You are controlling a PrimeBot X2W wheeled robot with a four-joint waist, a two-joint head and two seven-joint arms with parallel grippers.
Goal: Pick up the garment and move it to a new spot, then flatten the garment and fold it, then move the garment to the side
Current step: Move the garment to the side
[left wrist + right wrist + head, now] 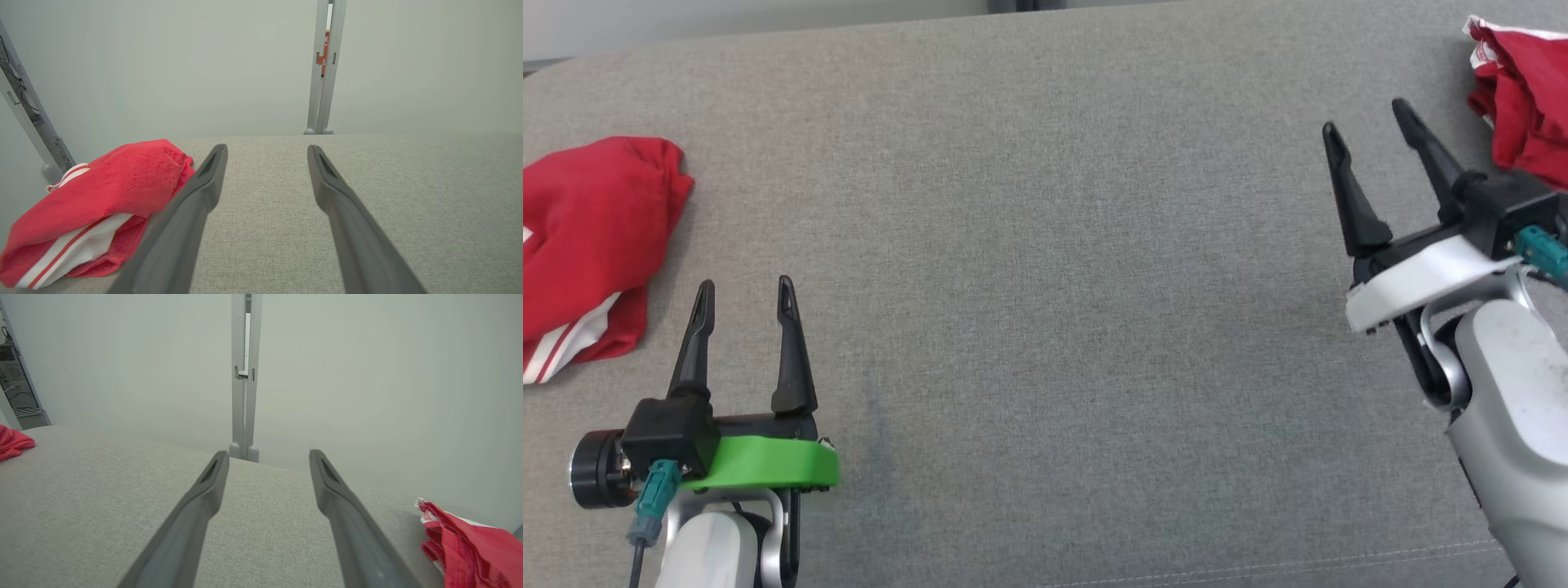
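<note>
One red garment (592,237) lies left, second garment (1523,98) right.

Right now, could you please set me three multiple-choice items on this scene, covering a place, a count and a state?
1. Where does the bundled red garment with white stripes lie relative to the left gripper? A. To its left. B. To its right. C. Between its fingers.
2. How many red garments lie on the grey woven fabric surface? A. One. B. Two. C. Three.
3. How does the right gripper stand? A. Open and empty. B. Shut on cloth. C. Shut on nothing.
Answers: 1 A, it lies left of both fingers; 2 B, a second crumpled red garment lies at the far right; 3 A, its fingers stand apart over bare fabric.
</note>
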